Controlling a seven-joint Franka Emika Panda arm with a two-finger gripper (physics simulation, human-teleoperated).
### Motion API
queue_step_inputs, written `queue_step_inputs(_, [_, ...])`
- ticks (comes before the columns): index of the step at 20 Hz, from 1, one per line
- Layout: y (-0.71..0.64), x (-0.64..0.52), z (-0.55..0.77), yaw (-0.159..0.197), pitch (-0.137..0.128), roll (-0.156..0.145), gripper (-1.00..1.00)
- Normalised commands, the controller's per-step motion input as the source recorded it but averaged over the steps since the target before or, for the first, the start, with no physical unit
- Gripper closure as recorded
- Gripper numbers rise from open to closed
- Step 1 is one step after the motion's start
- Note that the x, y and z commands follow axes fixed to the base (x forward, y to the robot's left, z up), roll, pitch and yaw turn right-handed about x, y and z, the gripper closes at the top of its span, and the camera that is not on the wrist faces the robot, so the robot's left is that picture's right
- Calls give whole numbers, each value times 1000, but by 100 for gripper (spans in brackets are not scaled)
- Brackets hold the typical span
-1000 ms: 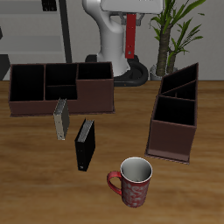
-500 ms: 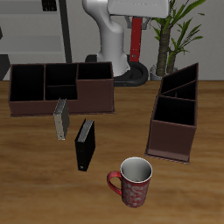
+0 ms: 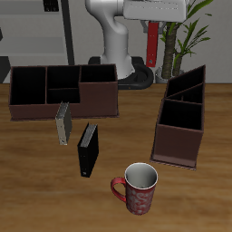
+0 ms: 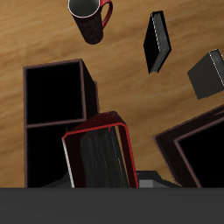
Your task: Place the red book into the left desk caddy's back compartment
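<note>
The red book (image 3: 153, 43) hangs upright high above the table's back edge, with my gripper (image 3: 152, 22) shut on its top end. In the wrist view the red book (image 4: 99, 157) shows end-on, red cover around dark page edges. The left desk caddy (image 3: 179, 138) is the narrow dark brown box with sloping walls, below the book and nearer the table's front edge. Its back compartment (image 3: 186, 87) is open and holds nothing. In the wrist view the caddy (image 4: 87, 92) lies just beside the book, and its back compartment (image 4: 42, 157) is partly covered by the book.
A wide low brown caddy (image 3: 63, 111) stands at the back on the other side. A grey book (image 3: 62, 124) and a black book (image 3: 87, 150) stand in front of it. A red patterned mug (image 3: 138, 188) sits near the front edge. A plant (image 3: 181, 32) rises behind the narrow caddy.
My gripper has carried the red book sideways through the air, from in front of the robot's base toward the narrow caddy. Nothing on the table has moved.
</note>
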Motion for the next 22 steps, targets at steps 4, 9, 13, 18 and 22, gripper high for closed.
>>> queue_step_inputs(4, [405,60,-42,-26,-10,23,100])
queue_step_inputs(9, [412,91,-85,-1,15,39,100])
queue_step_inputs(13, [261,64,-62,-41,25,33,100])
queue_step_inputs(18, [258,48,-70,-11,-4,11,100])
queue_step_inputs(22, [145,164,-109,-33,24,2,100])
